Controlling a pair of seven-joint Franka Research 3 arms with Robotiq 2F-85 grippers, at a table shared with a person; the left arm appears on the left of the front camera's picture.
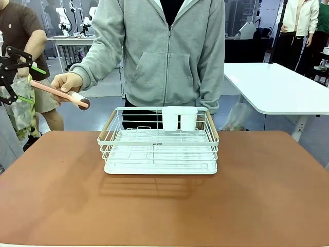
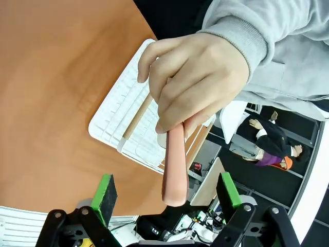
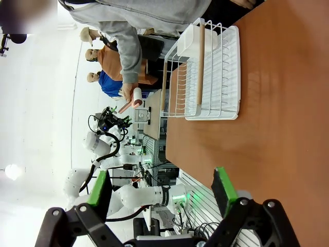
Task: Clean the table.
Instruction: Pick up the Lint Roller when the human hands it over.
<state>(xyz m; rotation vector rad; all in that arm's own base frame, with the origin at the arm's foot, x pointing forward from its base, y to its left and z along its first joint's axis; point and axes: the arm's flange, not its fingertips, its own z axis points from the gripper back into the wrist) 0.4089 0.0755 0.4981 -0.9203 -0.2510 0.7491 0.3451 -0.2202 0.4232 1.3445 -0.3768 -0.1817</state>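
Your table spreads reddish-brown across the foreground, bare except for a white wire dish rack standing mid-way along its far edge. Up beyond the far left corner, the person's hand holds out a lint roller handle-first, probably so you can take it and roll the top clean. Your left gripper stands fully apart with the end of the pink handle between its green pads, seemingly touching neither. Your right gripper hangs over the table, jaws apart, holding nothing
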